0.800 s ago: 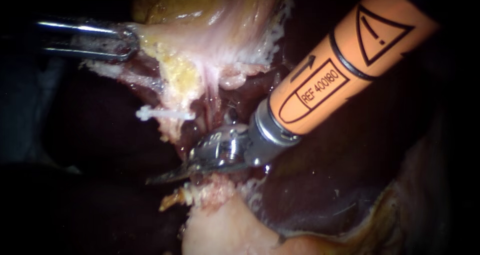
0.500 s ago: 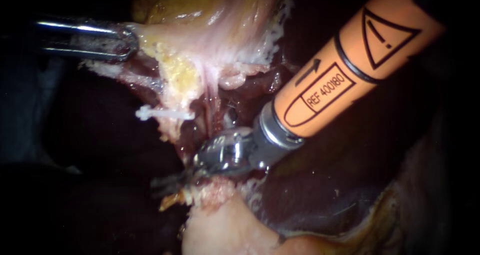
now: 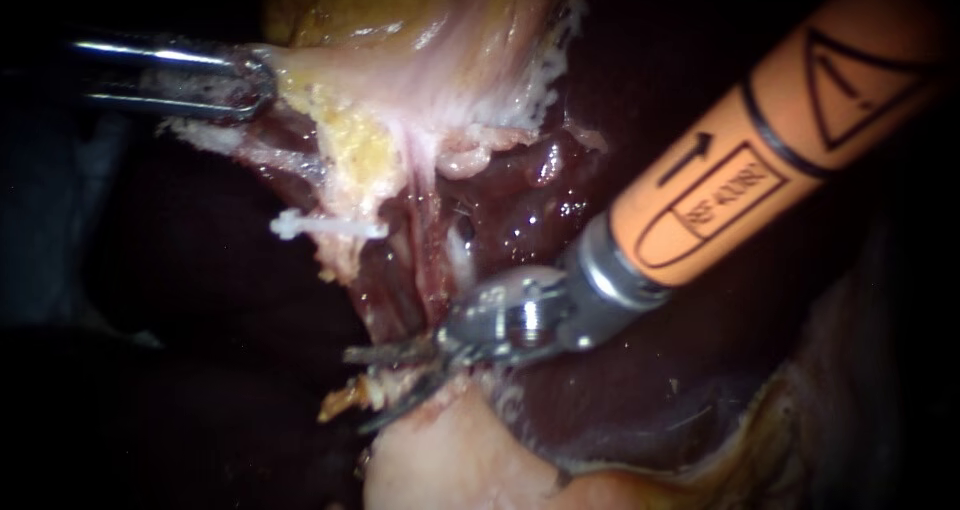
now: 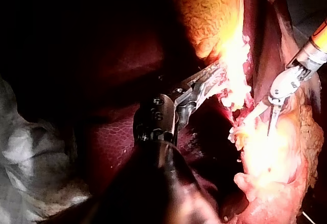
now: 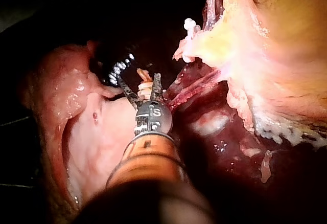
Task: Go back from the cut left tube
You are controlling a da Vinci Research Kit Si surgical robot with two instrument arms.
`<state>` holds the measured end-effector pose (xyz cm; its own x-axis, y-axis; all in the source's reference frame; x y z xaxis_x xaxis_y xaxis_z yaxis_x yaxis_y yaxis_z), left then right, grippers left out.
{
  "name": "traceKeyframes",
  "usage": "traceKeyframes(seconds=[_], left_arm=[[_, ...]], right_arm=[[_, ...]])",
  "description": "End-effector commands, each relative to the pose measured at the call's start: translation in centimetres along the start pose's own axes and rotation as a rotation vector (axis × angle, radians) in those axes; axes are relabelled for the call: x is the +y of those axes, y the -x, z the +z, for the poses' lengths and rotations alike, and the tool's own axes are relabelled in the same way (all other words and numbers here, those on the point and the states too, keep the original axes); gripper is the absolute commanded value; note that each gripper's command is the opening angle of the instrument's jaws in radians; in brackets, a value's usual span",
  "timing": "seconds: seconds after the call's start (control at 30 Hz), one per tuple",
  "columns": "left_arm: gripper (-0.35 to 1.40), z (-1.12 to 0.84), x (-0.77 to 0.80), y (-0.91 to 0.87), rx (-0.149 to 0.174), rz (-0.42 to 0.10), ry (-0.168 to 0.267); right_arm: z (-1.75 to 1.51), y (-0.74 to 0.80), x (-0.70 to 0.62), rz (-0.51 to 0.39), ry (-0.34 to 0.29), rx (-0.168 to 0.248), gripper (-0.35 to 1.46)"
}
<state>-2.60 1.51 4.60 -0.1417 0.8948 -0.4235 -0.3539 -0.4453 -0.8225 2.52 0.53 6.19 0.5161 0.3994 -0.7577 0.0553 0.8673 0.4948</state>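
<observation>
Warning triangle, arrow and blurred lettering on right instrument (image 3: 375, 382)

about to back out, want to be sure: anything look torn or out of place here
Nothing alarming. The right instrument hangs open beside ragged pale tissue at the cut. A white clip juts sideways higher up. The left instrument grips gallbladder tissue.

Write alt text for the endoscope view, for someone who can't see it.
My orange-sleeved right instrument reaches in from the upper right, its thin blades open at the edge of a pale mound of tissue. My left instrument grips stretched pale tissue at upper left; a white clip sits between them.
</observation>
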Motion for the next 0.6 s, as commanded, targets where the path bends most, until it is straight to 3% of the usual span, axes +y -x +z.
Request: traceKeyframes(seconds=[0.03,0.2,0.37,0.6], left_arm=[[-0.35,0.00,0.00,0.00,-0.001,0.000,0.002],[-0.35,0.00,-0.01,0.00,-0.001,0.000,0.002],[-0.35,0.00,-0.01,0.00,-0.001,0.000,0.002],[-0.35,0.00,-0.03,0.01,-0.001,0.001,0.003]], right_arm=[[-0.10,-0.01,-0.01,-0.017,0.020,0.002,1.45],[-0.67,-0.01,-0.03,-0.064,0.107,-0.047,1.45],[-1.17,0.08,0.02,-0.092,0.165,-0.164,1.45],[-1.53,0.23,0.13,-0.092,0.211,-0.192,1.45]])
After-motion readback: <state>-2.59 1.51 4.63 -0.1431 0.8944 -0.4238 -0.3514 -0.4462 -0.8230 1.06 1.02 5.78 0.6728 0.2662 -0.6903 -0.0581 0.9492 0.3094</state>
